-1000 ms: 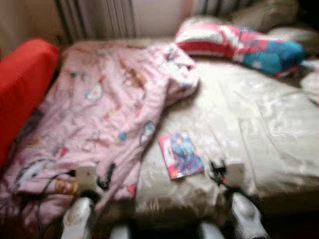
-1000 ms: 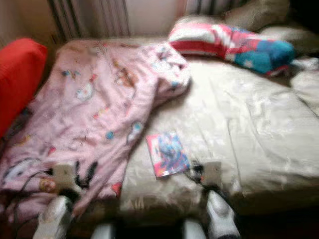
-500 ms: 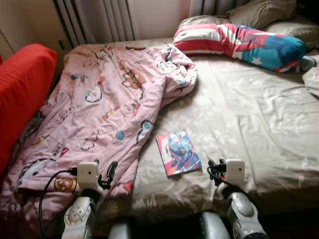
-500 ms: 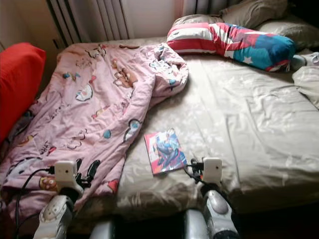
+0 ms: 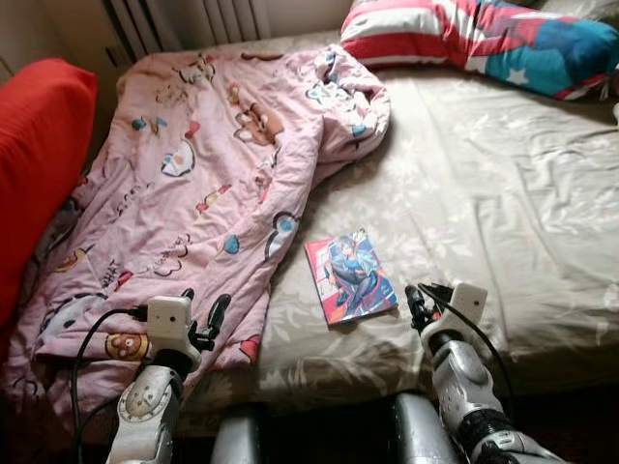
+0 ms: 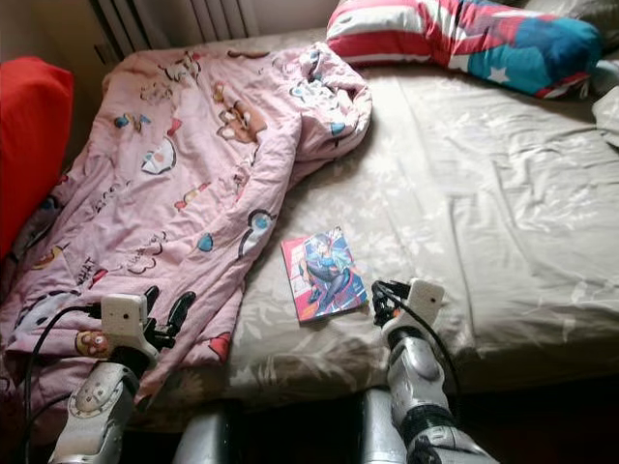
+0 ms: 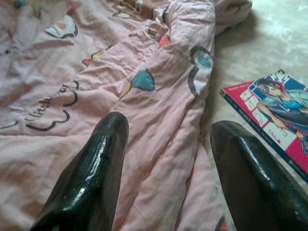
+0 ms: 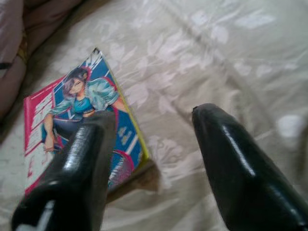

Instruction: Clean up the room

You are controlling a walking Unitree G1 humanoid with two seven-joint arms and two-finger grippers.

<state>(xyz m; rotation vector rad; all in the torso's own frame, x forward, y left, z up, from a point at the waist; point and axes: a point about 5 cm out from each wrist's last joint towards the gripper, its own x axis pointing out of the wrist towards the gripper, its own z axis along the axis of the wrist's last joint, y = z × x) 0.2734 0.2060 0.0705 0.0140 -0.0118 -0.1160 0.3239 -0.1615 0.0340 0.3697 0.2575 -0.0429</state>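
A comic book [image 5: 350, 278] with a pink and blue cover lies flat on the beige bed sheet [image 5: 484, 203], near the bed's front edge. A rumpled pink cartoon blanket [image 5: 193, 184] covers the left half of the bed. My left gripper [image 5: 205, 309] hovers open over the blanket's front corner, and in the left wrist view the left gripper [image 7: 171, 122] has the blanket [image 7: 96, 72] under it and the book [image 7: 274, 110] off to one side. My right gripper [image 5: 416, 298] is open just right of the book. In the right wrist view the right gripper [image 8: 154, 114] straddles the corner of the book [image 8: 72, 125].
A red, white and blue striped pillow [image 5: 484, 39] lies at the head of the bed. A red cushioned seat [image 5: 34, 164] stands against the bed's left side. A grey curtain is behind the blanket. The bed's front edge drops into shadow by my arms.
The whole picture has sharpened and shifted: the camera has moved nearer and tipped down toward the bed. Book and blanket lie as before. Both grippers stay open low in front.
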